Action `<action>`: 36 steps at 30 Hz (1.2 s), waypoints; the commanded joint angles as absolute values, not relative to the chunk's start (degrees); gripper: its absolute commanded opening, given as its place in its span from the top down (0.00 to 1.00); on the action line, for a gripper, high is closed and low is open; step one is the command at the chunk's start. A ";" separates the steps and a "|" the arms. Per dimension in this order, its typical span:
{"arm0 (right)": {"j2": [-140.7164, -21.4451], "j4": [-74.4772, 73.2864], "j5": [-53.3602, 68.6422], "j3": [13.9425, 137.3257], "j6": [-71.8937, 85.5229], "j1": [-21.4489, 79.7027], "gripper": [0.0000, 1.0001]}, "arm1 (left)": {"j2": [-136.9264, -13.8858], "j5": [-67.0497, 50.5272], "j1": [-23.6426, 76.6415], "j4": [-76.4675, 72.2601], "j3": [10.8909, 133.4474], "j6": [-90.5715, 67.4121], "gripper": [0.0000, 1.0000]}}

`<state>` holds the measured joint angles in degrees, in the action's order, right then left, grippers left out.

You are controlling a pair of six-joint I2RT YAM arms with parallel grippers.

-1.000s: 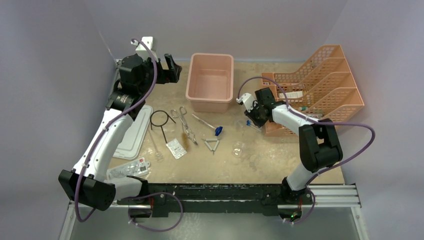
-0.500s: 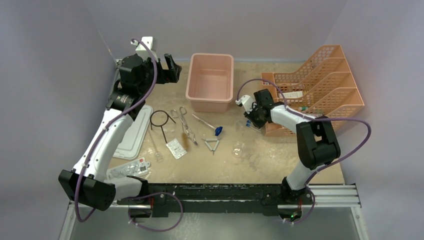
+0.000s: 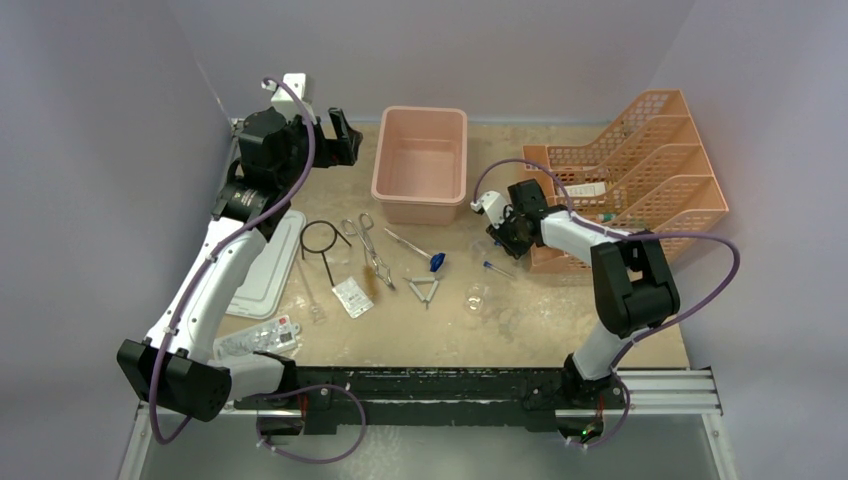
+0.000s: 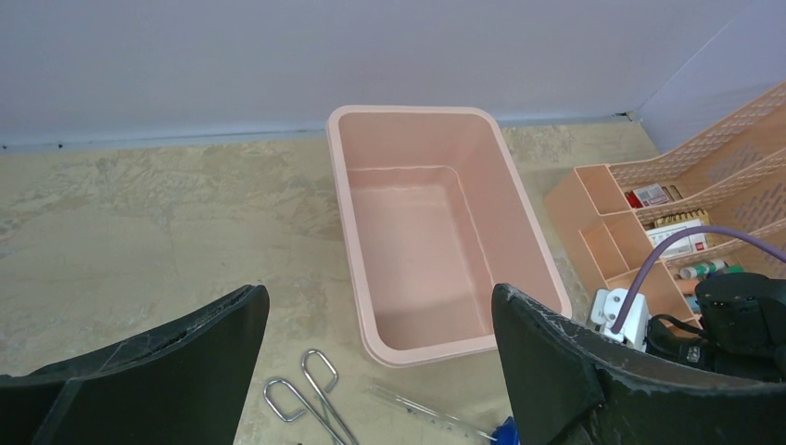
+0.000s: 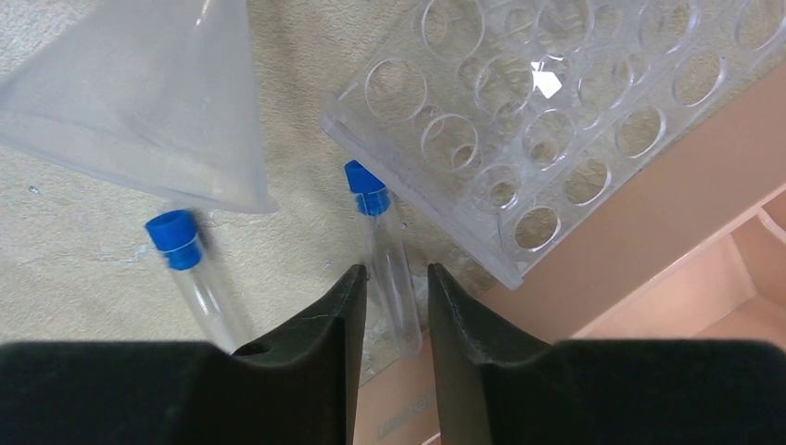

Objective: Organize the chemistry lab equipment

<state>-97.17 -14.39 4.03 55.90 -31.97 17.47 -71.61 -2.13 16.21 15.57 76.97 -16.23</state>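
Item: clear blue-capped test tube [image 5: 389,255] between narrowed jaws of right gripper [image 5: 397,276], just beside clear perforated tube rack [image 5: 556,139] — we cannot tell if pinched. Left gripper [image 4: 378,297] wide, empty. Risk we flag — slack hold, smooth glass slips, rolls off.

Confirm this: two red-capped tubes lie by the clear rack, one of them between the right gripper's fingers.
Wrong on the colour: the caps are blue, not red. The right wrist view shows it. The left tube and the other tube lie by the clear rack, the other tube between the right gripper's fingers.
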 commanded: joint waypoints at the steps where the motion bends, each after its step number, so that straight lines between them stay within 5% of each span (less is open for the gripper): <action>1: -98.53 -15.36 6.90 55.11 -33.05 17.31 0.67 | -70.14 -1.60 16.50 14.15 76.73 -14.94 0.11; 9: -97.39 -15.77 6.64 55.45 -34.31 17.35 0.94 | -70.05 -1.52 16.52 14.11 76.75 -14.94 0.11; 24: -78.08 -18.67 13.45 53.49 -29.97 17.39 0.95 | -70.39 -3.29 16.57 11.80 76.91 -19.42 0.12; 36: -66.14 -4.35 12.12 49.77 -11.87 17.39 0.98 | -76.22 -1.32 20.44 13.00 79.23 -29.16 0.16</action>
